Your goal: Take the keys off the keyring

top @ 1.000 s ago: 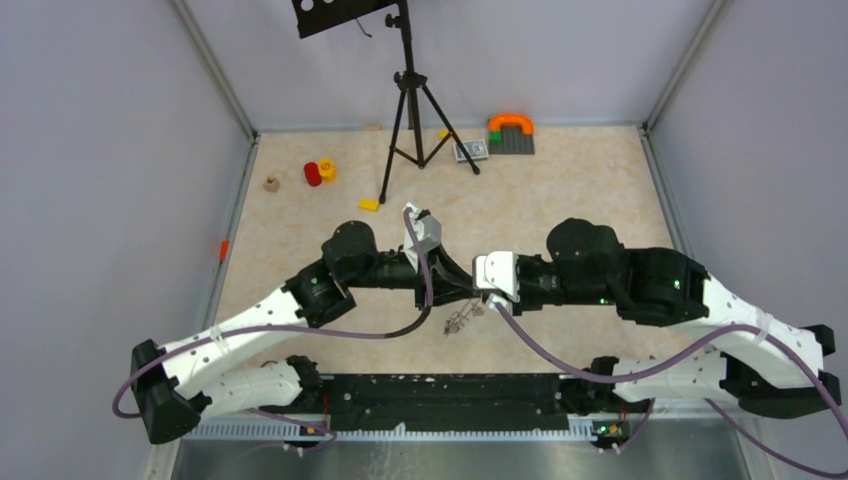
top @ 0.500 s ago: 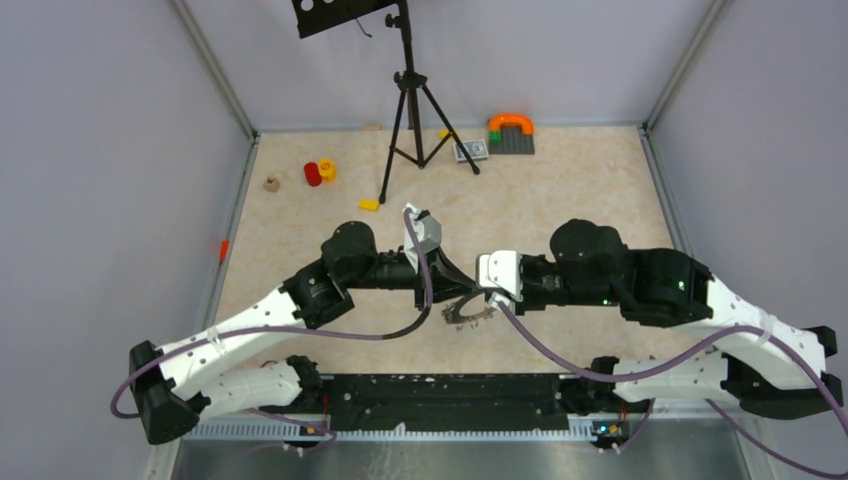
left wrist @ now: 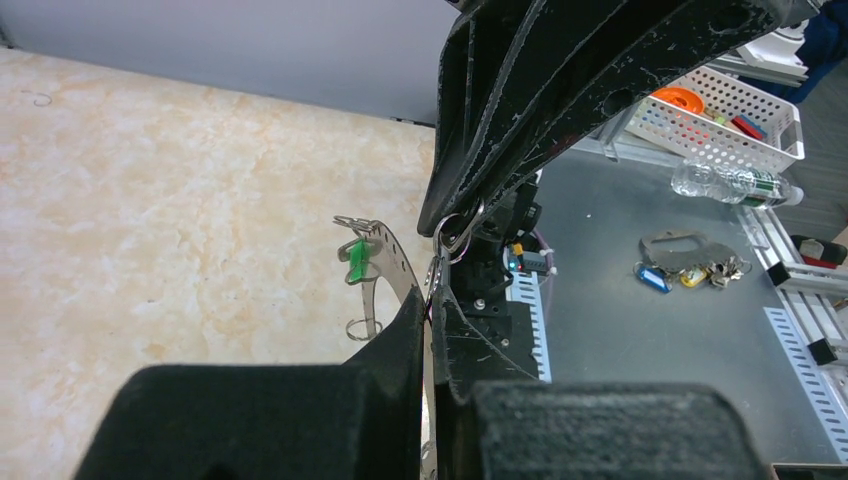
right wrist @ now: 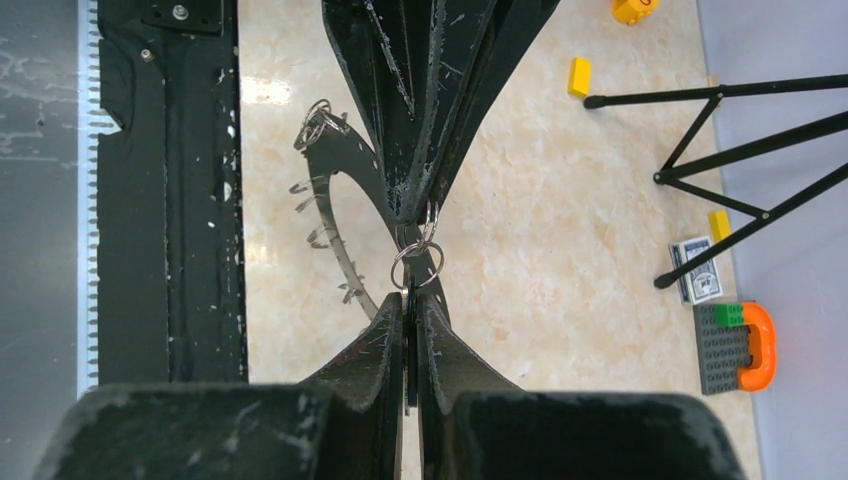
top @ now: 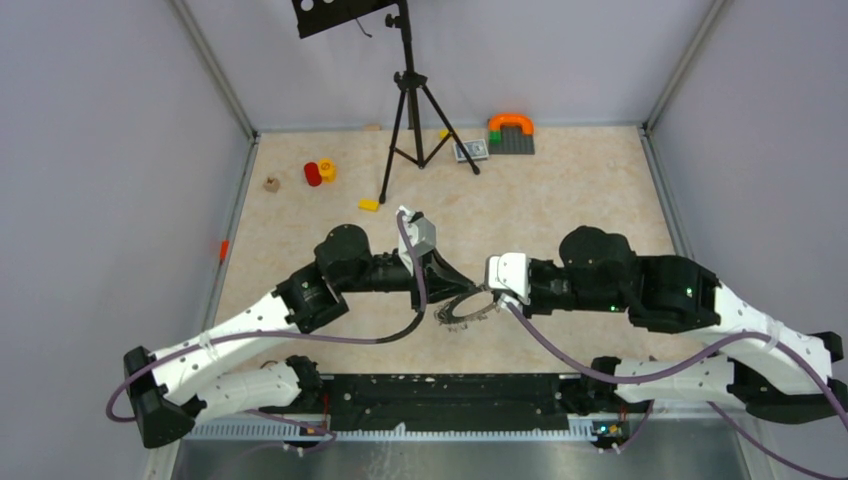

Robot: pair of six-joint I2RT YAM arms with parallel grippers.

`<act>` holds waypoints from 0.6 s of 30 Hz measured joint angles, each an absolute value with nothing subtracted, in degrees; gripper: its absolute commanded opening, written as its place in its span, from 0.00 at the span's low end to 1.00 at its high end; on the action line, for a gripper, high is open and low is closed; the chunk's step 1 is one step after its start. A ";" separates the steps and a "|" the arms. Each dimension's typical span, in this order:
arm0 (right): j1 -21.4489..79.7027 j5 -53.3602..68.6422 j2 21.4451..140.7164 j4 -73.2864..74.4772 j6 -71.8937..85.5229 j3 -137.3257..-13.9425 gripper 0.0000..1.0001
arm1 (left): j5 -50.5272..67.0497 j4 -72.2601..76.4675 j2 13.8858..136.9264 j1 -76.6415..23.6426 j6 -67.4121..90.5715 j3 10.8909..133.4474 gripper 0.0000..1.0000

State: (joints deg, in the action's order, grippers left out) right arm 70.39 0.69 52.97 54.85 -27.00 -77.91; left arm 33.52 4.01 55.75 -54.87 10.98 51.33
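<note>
Overhead, plain grey walls close in a beige marbled tabletop, with a black tripod stand at its far side.

A small blue-and-white printed box lies at the tripod's right foot; its print is too small to read. Right of the tripod, against the far wall, sits a grey studded brick plate with an orange arch. Left of the tripod are a red cylinder and a yellow piece touching it. A yellow block lies just near the tripod's left foot.

Well on the near side of the tripod, the two arms meet tip to tip above the table, and their black links hide much of the join from above. The large flat grey metal keyring is held there on edge. The left gripper is pinched closed and the band runs into its fingers. The right gripper is likewise clamped on a thin key, almost touching the other.

A green-tagged key hangs on the band, and small silver keys stick out along its edge.
</note>
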 measured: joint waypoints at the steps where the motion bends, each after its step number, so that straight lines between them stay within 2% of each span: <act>1: 70.39 0.69 52.86 54.72 -26.85 -77.71 0.00 | 33.41 3.99 55.68 -54.87 10.92 51.33 0.00; 18: 70.39 -0.60 49.87 47.09 -21.89 -71.66 0.00 | 32.77 3.79 53.71 -54.74 8.82 50.17 0.00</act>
